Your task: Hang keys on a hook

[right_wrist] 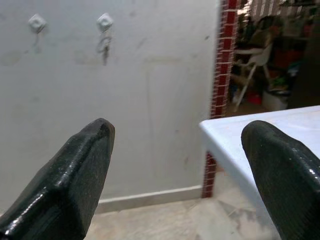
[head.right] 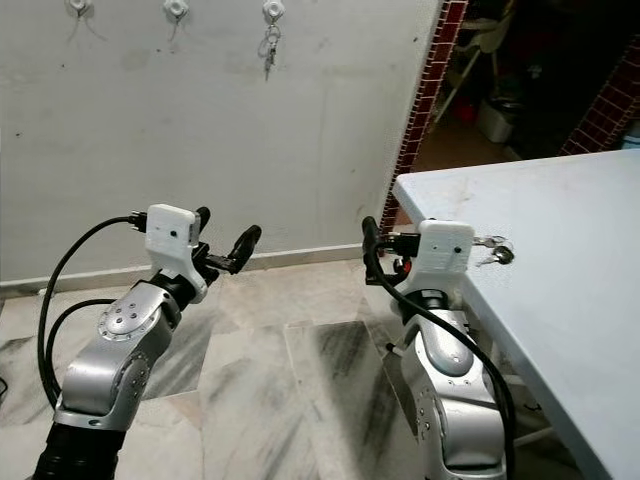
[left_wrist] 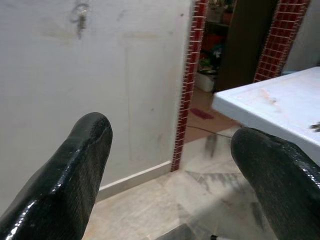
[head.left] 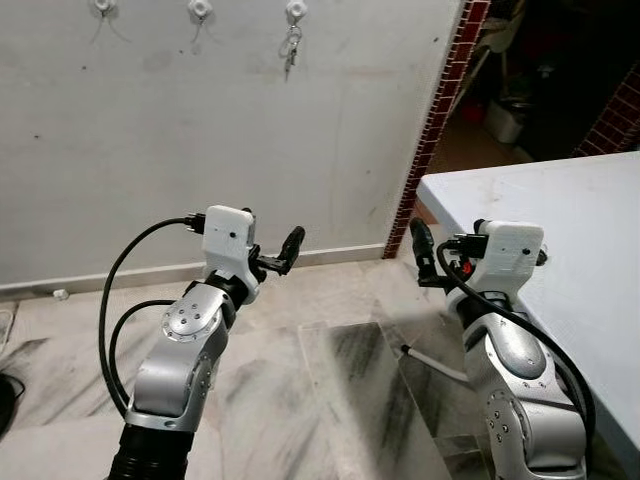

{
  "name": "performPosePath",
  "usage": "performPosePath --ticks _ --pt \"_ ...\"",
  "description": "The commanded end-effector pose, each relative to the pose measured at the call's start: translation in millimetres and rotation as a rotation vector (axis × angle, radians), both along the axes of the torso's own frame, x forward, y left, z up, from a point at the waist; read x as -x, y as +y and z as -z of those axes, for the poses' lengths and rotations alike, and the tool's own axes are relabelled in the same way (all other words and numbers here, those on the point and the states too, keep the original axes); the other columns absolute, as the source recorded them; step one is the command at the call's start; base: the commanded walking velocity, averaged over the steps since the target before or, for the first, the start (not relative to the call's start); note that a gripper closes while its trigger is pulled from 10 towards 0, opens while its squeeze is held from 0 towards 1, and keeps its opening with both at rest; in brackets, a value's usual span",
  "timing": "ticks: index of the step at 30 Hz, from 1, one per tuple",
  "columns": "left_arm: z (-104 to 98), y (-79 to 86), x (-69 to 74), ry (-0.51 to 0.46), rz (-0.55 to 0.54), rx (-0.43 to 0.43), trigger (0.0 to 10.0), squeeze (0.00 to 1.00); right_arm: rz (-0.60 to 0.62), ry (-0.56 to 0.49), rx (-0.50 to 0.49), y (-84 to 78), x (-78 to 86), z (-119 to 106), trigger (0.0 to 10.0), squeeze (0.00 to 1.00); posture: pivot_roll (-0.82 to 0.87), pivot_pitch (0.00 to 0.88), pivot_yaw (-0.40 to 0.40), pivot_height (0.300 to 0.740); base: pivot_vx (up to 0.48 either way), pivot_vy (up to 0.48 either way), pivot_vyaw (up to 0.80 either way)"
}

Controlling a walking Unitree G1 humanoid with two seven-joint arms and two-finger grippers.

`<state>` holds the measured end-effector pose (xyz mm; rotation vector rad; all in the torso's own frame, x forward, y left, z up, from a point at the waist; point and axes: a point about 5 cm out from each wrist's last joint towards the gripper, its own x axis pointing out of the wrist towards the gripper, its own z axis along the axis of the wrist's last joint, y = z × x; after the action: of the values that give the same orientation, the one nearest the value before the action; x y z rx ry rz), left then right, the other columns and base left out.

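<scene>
Three white hooks are seen high on the grey wall; from left to right, the first hook and second hook carry nothing that can be made out, and the third hook carries a set of keys hanging flat against the wall. The left gripper is held raised above the marble floor, well below the hooks, with its fingers spread wide and nothing held between them. A red brick column is noted at the wall's right edge. The right gripper is raised just beside the far left corner of the white table, fingers likewise wide apart and empty. A small metal object, possibly a second set of keys, is seen lying on the table just behind the right wrist; the view is too small to confirm.
</scene>
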<state>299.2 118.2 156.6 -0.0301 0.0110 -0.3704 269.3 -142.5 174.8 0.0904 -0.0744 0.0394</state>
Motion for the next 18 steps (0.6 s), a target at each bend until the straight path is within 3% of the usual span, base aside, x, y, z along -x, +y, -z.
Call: performPosePath --ticks 1,11,18 --pt "-2.2 -5.3 0.2 0.0 0.021 0.008 10.0 0.0 0.018 -0.002 0.008 -5.1 -1.1 -1.0 10.0 0.0 0.13 0.0 -0.066 0.74 0.0 -0.42 0.0" --pt "-2.5 -4.6 -0.3 0.005 0.021 0.01 10.0 0.0 0.019 0.002 0.008 -4.3 -0.6 1.1 10.0 0.0 0.13 0.0 -0.061 0.74 0.0 -0.374 0.0" --pt "-2.5 -4.8 0.9 0.013 0.029 0.02 10.0 0.0 0.02 0.002 0.007 -4.1 -0.5 1.6 10.0 0.0 0.13 0.0 -0.06 0.74 0.0 0.0 0.0"
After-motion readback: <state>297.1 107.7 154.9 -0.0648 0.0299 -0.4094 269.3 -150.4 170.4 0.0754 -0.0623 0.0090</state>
